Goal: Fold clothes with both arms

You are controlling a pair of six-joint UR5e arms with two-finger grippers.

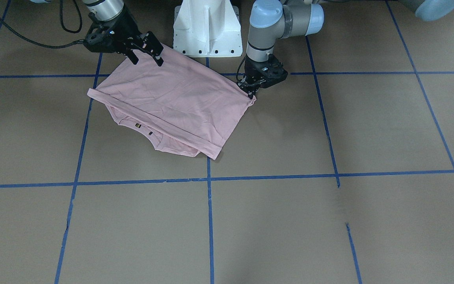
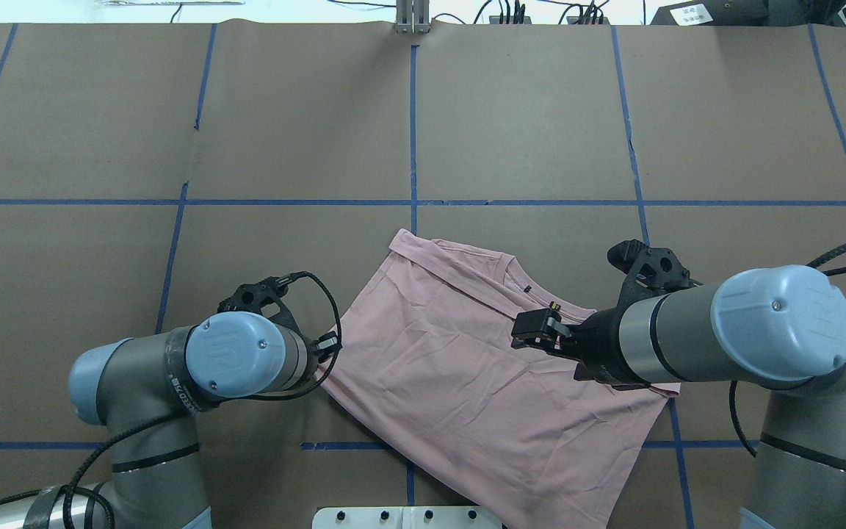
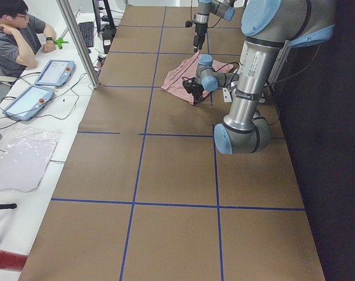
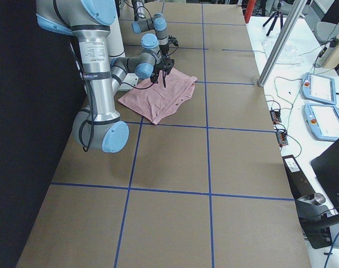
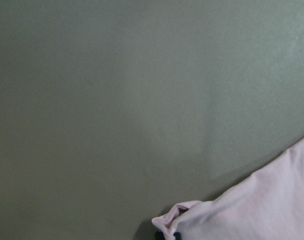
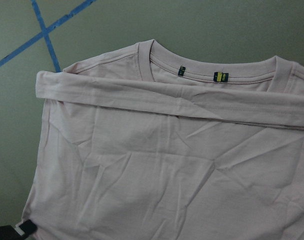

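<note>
The pale pink T-shirt (image 1: 172,102) lies on the brown bench (image 1: 329,217), close in front of the white pedestal base (image 1: 207,27), turned at an angle to the blue tape (image 1: 210,221) grid. It is folded. A hemmed edge (image 6: 167,102) is laid across the body as a long band, and the ribbed collar (image 6: 157,55) shows just beyond it on the side away from the robot. Two small dark tags (image 6: 221,76) sit inside the neckline. The upper layer is plain and lightly creased.

The left gripper (image 1: 252,91) is down at bench level on the shirt's corner on the robot's left. Its fingertips are mostly hidden by its own body, but it seems closed on that corner. The left wrist view shows the fabric bunched into a small curl right at the dark tips.

The right gripper (image 1: 147,62) is over the shirt's edge on the robot's right, nearest the base. It is tilted, with its two fingers spread apart and nothing between them. In the front-facing view it appears raised well above the cloth rather than pressing on it.
</note>
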